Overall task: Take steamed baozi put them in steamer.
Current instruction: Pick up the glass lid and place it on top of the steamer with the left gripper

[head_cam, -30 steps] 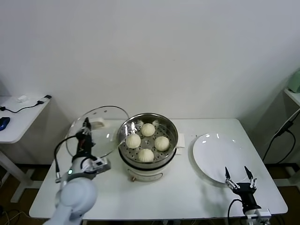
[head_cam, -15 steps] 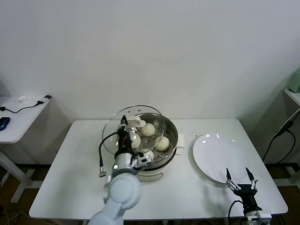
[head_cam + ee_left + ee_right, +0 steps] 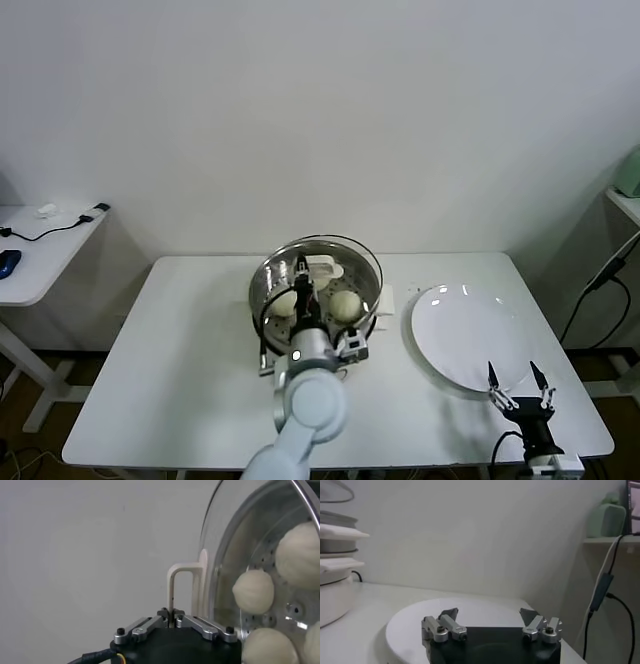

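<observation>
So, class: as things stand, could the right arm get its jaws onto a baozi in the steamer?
Probably not. The glass lid, held by the left gripper, sits over the steamer and covers the baozi. The right gripper waits open at the table's near edge by the white plate.

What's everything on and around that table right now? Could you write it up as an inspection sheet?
Surface: white table, plain.
Job's things: steamer mid-table; baozi inside it, seen through the glass lid held above.
Clutter: white plate, bare, to the right of the steamer.
Pincers: left pincer shut on the lid's cream handle; right pincer open, at the plate's near edge.
Cables: black cable hanging at the far right.
Surroundings: white wall; side table at the left.
</observation>
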